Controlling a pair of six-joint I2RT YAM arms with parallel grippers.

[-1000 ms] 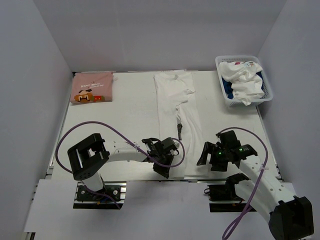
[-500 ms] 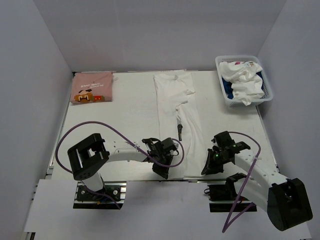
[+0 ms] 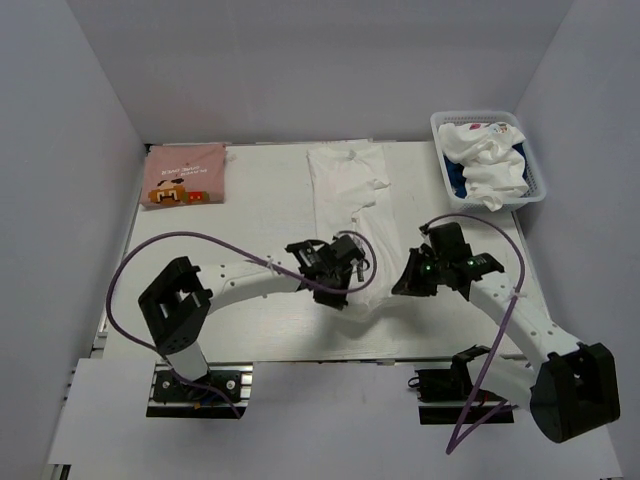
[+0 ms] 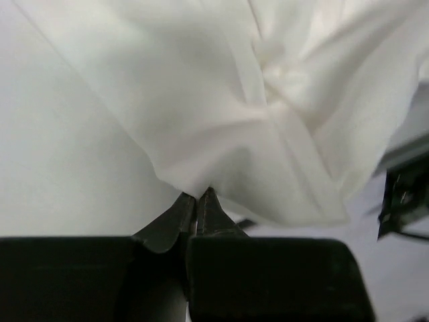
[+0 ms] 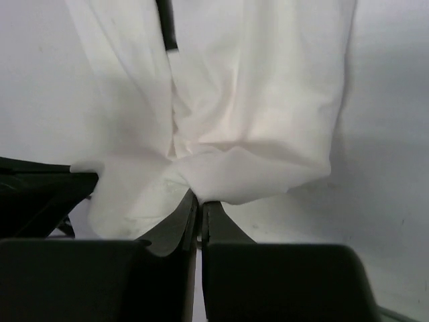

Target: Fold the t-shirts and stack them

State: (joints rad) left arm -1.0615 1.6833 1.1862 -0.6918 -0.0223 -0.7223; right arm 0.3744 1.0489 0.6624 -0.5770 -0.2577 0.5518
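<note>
**Two Arms Hold One Big White Shirt**

The big white t-shirt [image 3: 345, 185] lies in a long strip on the bench [image 3: 250, 220]. It runs from 12 o'clock down to the middle. Its far end lies flat. Its near end is held up off the bench, between the two arms.

The left arm [image 3: 250, 285] reaches in from 7 o'clock. The left jaws are closed tight on the near left edge of the big shirt. In the left wrist view the two black tips meet with a bit of cloth pinched between them. The rest of the shirt spreads out past them in soft folds.

The right arm [image 3: 510, 310] reaches in from 5 o'clock. The right jaws are closed too. They pinch the near right edge of the same shirt. In the right wrist view the edge of the shirt curls right at the tips.

The two sets of jaws are near each other, side by side.

The pink t-shirt [image 3: 183, 175] lies folded at 10 o'clock, well apart from the arms. Its brown print faces up.

The white basket [image 3: 472, 115] sits at 2 o'clock. The white t-shirt with small coloured marks [image 3: 485, 150] lies crumpled in it. A bit of the navy blue t-shirt [image 3: 453, 180] peeks out under it.
</note>
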